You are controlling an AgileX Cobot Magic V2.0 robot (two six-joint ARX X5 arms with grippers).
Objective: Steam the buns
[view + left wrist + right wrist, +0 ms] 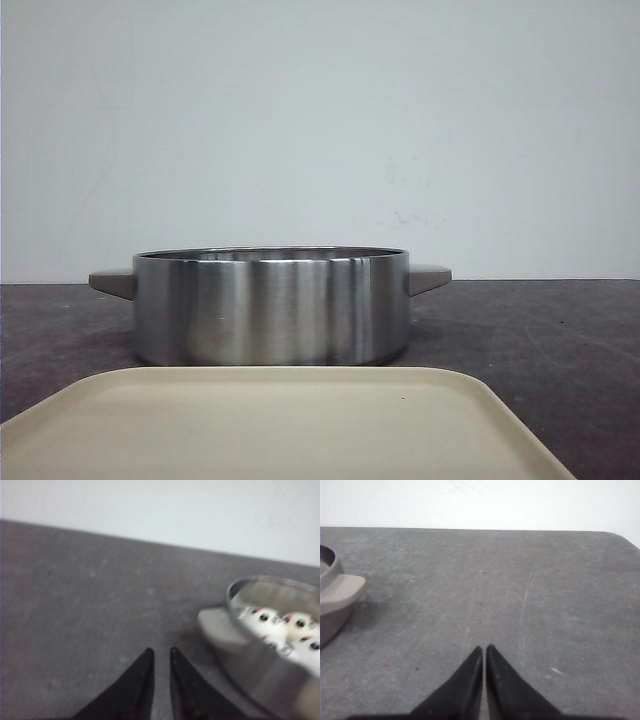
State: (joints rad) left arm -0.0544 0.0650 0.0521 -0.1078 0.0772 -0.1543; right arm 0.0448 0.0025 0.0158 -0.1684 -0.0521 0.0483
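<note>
A steel pot (270, 310) with beige side handles stands on the dark table. In the left wrist view the pot (265, 680) holds white panda-faced buns (265, 621); I see three faces, the rest cut off by the frame edge. In the front view the pot wall hides the buns. My left gripper (161, 651) hovers over bare table beside the pot's handle (217, 627), its jaws a narrow gap apart and empty. My right gripper (484, 647) is shut and empty over bare table, well clear of the pot's other handle (340, 592).
A cream tray (280, 420) with nothing on it lies in front of the pot, at the near edge. A white wall stands behind the table. The table's far right corner (615, 534) shows in the right wrist view.
</note>
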